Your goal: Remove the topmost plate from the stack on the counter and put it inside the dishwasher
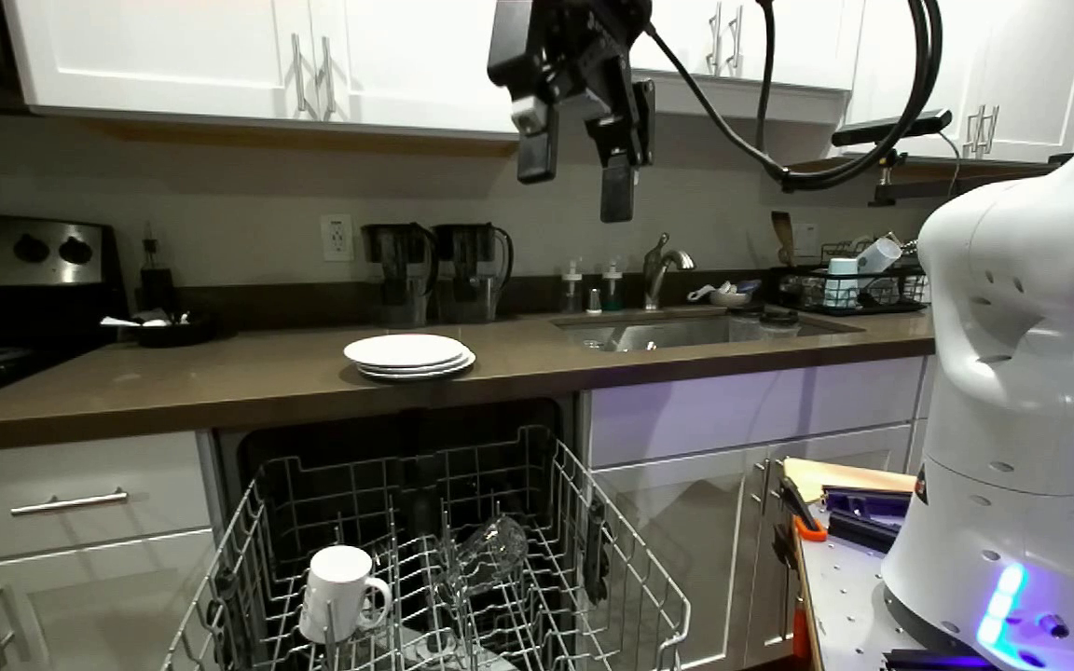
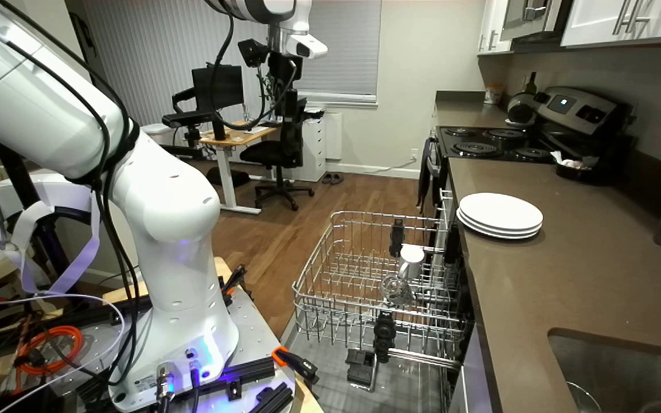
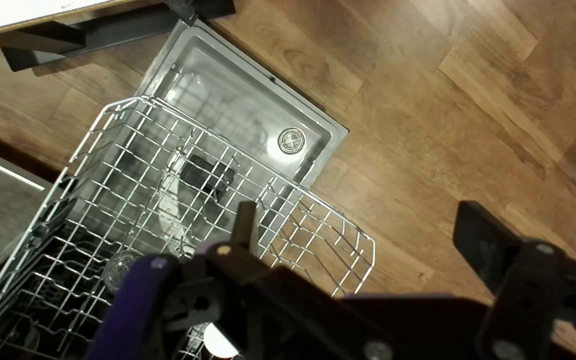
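Observation:
The topmost plate [image 1: 405, 350], white and round, lies flat on the stack [image 1: 420, 371] of similar plates. Both exterior views show this pile near the front edge of the brown counter [image 1: 248, 377], above the dishwasher [image 1: 341, 429]. The dishwasher stands open with its wire rack [image 2: 336, 298] pulled out. High over the rack and floor hangs my gripper [image 1: 577, 177], well apart from the plates, its fingers spread with nothing between them. In the wrist view, the gripper [image 3: 355, 220] has the rack's outer corner and wooden floor beneath it; the plates are out of that view.
A white mug [image 1: 337, 592] and a clear glass [image 1: 497, 552] sit in the rack. Two dark pitchers [image 1: 397, 270] stand behind the plates. The faucet [image 1: 656, 270] and sink [image 2: 611, 355] lie along the counter. White upper cabinets [image 1: 173, 56] overhang it. The lowered dishwasher door [image 3: 248, 110] juts over the floor.

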`<act>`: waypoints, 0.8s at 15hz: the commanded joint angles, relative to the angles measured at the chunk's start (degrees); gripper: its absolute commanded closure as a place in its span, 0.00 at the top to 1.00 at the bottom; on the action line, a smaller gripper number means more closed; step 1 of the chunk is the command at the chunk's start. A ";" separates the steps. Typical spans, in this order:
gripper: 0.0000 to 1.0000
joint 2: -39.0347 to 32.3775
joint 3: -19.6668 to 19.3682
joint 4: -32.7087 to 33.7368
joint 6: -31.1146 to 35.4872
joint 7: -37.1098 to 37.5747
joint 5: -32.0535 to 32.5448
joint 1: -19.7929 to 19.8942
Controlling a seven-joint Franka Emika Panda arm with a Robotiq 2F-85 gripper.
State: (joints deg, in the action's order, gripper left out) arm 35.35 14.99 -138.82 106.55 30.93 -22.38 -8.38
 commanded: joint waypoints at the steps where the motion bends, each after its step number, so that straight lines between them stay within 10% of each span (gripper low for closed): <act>1: 1.00 0.04 0.30 0.13 -0.23 -0.17 -0.17 0.43; 12: 1.00 -13.43 -4.52 8.25 3.60 -6.42 8.56 6.52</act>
State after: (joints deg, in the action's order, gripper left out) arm 30.25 12.49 -136.39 108.70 28.45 -17.31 -4.27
